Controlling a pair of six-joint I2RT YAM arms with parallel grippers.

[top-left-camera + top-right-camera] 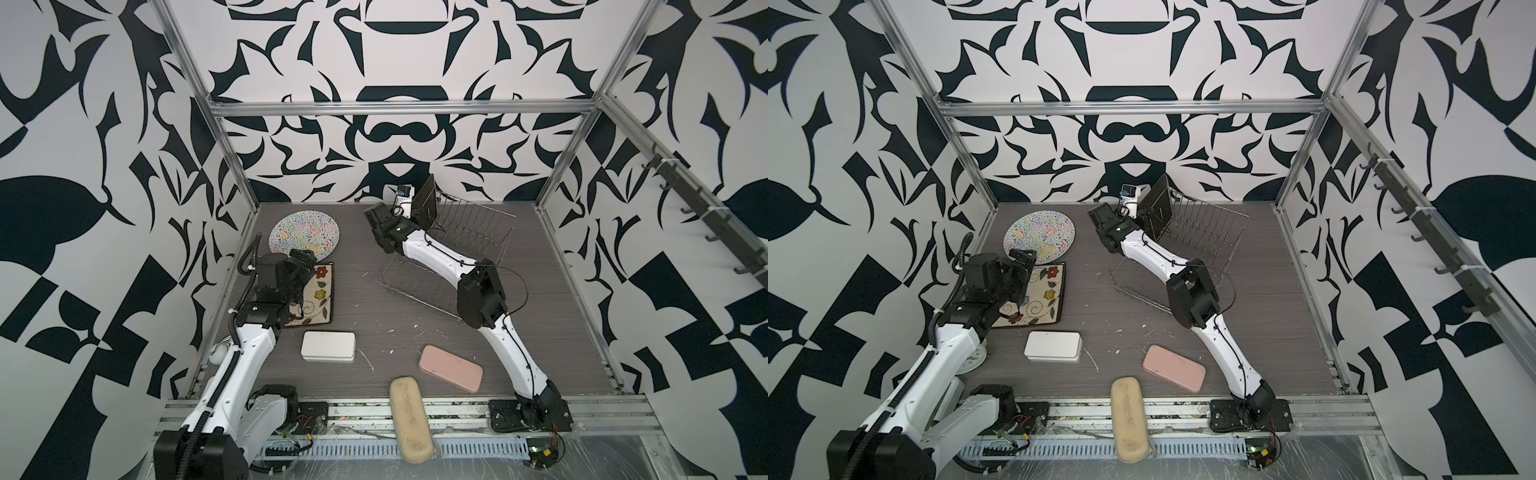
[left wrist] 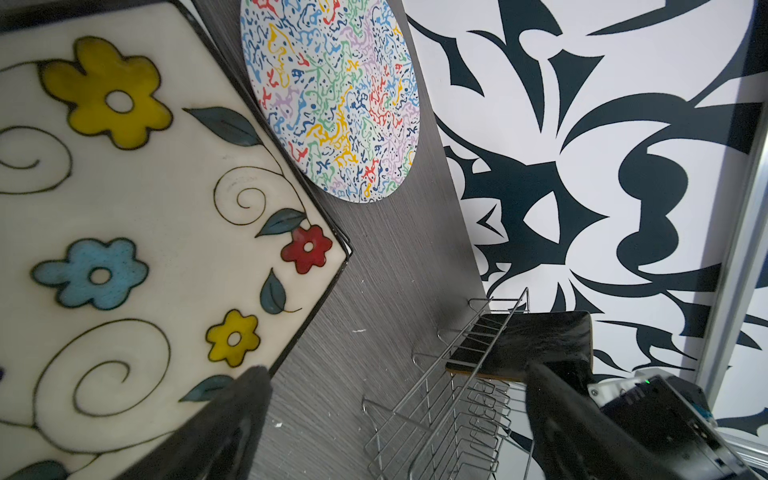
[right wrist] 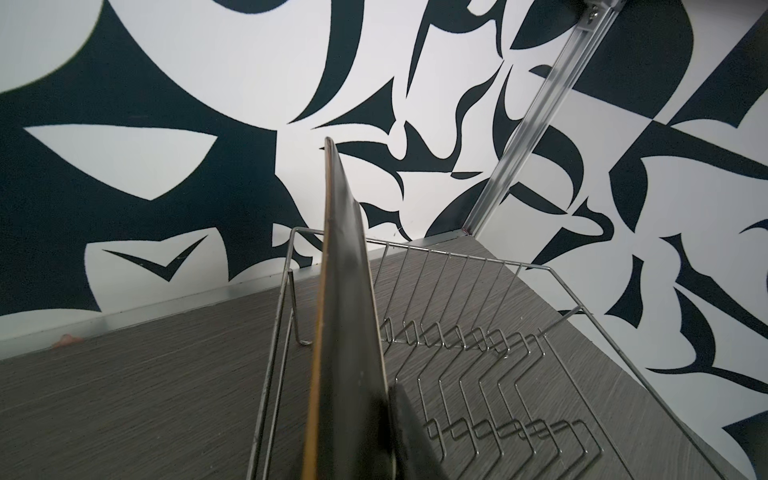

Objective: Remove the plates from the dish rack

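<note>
Beige case (image 1: 409, 419) foremost, right tool (image 1: 420, 214) gripping black plate (image 1: 428, 197) at dish rack (image 1: 469, 237) end, left tool (image 2: 397, 372) released.

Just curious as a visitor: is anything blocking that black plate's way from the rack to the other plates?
Only the rack's end wire beside the black plate; the plate stands taller than it. Past that, only table up to the round plate.

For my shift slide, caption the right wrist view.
Right end effector grips an upright black plate at the wire dish rack.

Lab robot cell. Aluminium extrusion frame (image 1: 399, 109), black-and-white printed walls (image 1: 75, 104), two arms (image 1: 511, 349) bolted at the surface's (image 1: 374, 316) near edge.
</note>
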